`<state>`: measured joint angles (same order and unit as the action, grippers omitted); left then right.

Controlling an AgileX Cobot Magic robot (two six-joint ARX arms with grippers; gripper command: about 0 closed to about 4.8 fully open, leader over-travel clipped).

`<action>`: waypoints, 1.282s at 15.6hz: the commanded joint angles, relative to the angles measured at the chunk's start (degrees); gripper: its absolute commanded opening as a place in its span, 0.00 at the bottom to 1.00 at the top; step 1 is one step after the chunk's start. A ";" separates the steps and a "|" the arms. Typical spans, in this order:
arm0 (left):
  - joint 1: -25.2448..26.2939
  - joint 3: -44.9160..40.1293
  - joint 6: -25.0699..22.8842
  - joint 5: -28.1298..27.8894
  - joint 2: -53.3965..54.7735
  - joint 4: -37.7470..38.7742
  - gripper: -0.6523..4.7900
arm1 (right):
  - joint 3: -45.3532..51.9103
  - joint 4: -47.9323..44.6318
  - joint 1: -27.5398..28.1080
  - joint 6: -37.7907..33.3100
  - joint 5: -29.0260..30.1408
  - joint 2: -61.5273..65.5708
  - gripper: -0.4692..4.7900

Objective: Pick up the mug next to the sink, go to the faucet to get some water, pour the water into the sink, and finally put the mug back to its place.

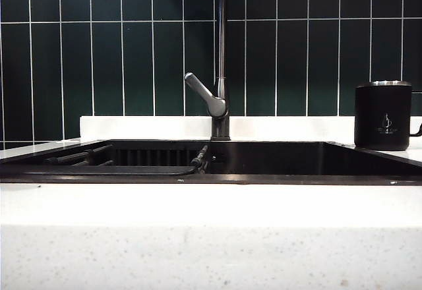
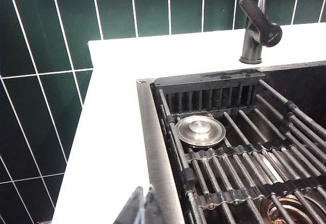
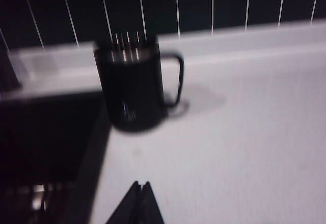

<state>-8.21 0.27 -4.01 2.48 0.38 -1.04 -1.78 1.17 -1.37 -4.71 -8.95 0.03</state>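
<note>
The black mug [image 1: 383, 115] with a silvery rim stands upright on the white counter at the right of the sink [image 1: 277, 171]. The right wrist view shows the mug [image 3: 133, 89] with its handle turned away from the sink [image 3: 46, 132]. My right gripper [image 3: 142, 185] is shut and empty above the counter, short of the mug. The faucet [image 1: 221, 59] rises behind the basin's middle, its grey lever angled left. My left gripper [image 2: 144, 190] is shut and empty over the sink's [image 2: 153, 147] left rim, with the faucet [image 2: 257, 28] beyond. Neither gripper shows in the exterior view.
A slatted rack [image 2: 244, 152] covers only the left part of the basin, with a round metal drain cover [image 2: 200, 129] on it. Dark green tiles [image 1: 132, 53] form the wall behind a white ledge [image 1: 145, 126]. A white counter front [image 1: 211, 237] runs along the near edge.
</note>
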 commanded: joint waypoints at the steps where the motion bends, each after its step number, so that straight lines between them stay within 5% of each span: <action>1: 0.02 0.15 0.13 -0.04 0.00 -0.77 0.11 | -0.15 -1.36 -0.04 -0.13 0.33 -0.17 0.08; 5: 0.02 0.15 0.02 -0.11 0.00 -0.79 0.11 | -0.15 -1.05 -0.02 -0.13 8.00 -0.17 0.08; 20: 0.02 0.13 -0.09 -4.17 0.00 -4.90 0.11 | -0.15 -3.15 0.04 -0.17 7.61 -0.17 0.08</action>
<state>-8.21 0.27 -4.05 -0.01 0.38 -4.03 -1.74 -0.64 -1.28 -4.73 -1.28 0.05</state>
